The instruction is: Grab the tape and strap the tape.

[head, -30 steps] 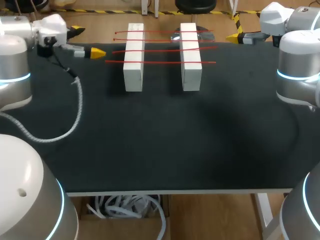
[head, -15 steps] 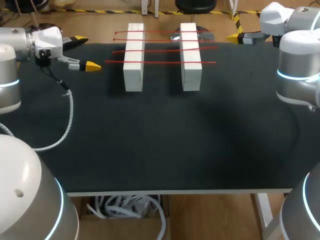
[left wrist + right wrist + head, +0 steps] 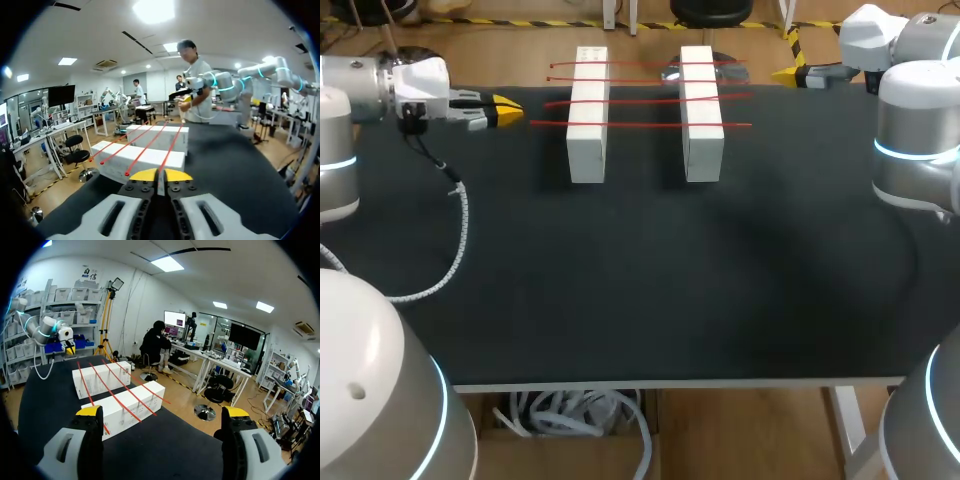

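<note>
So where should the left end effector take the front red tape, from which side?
Probably the free left end of the front red tape, overhanging the left white block, raised off the table. Come from the left, where the left end effector is.

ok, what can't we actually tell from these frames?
- Left wrist view: near end of one of the red tapes, hidden behind the left gripper; contact unclear.
- Head view: whether the red tapes are stuck to the white blocks; too thin to tell.
- Head view: right gripper's opening, seen side-on and small.
</note>
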### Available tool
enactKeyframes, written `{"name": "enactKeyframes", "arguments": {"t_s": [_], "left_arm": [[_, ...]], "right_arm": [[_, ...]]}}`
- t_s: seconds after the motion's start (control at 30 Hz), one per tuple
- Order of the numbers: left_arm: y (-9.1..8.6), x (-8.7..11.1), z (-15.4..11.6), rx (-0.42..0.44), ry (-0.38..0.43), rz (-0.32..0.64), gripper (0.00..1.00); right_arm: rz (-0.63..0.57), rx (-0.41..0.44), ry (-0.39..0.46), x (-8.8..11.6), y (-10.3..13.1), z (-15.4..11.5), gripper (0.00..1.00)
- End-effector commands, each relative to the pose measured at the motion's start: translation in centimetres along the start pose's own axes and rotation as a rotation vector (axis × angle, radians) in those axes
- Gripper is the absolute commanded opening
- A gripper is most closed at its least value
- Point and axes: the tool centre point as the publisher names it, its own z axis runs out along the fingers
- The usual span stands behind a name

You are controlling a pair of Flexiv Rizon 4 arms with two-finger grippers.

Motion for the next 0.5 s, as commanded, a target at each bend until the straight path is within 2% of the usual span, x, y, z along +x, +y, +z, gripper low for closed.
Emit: {"name": "enactKeyframes", "arguments": {"t_s": [0.03,0.07,0.13,0.17,0.2,0.23,0.27,0.3,0.33,0.37,0.43,0.5], "left_arm": [[0.38,-0.32,0.22,0.006,0.036,0.002,0.28],[0.42,-0.27,0.27,0.008,0.042,0.001,0.3],[0.46,-0.19,0.41,0.011,0.063,0.0,0.44],[0.47,-0.12,0.43,0.011,0.063,0.001,0.23],[0.48,-0.07,0.48,0.011,0.062,0.001,0.09],[0.49,-0.06,0.52,0.011,0.064,0.001,0.16],[0.51,-0.04,0.56,0.015,0.075,-0.002,0.16],[0.55,0.02,0.61,0.015,0.074,0.0,0.08],[0.59,0.07,0.66,0.014,0.075,0.001,0.08],[0.62,0.13,0.71,0.015,0.082,0.0,0.1],[0.68,0.23,0.8,0.019,0.089,-0.009,0.22],[0.72,0.35,0.92,0.021,0.097,-0.002,0.18]], "right_arm": [[0.0,0.0,0.0,0.01,-0.01,-0.01,1.0],[0.0,0.0,0.0,0.01,-0.01,-0.01,1.0],[0.0,0.0,0.0,0.01,-0.01,-0.01,1.0],[0.0,0.0,0.0,0.01,-0.01,-0.01,1.0],[0.0,0.0,0.0,0.01,-0.01,-0.01,1.0],[0.0,0.0,0.0,0.01,-0.01,-0.01,1.0],[0.0,0.0,0.0,0.01,-0.01,-0.01,1.0],[0.0,0.0,0.0,0.01,-0.01,-0.01,1.0],[0.0,0.0,0.0,0.01,-0.01,-0.01,1.0],[0.0,0.0,0.0,0.01,-0.01,-0.01,1.0],[0.0,0.0,0.0,0.01,-0.01,-0.01,1.0],[0.0,0.0,0.0,0.01,-0.01,-0.01,1.0]]}}
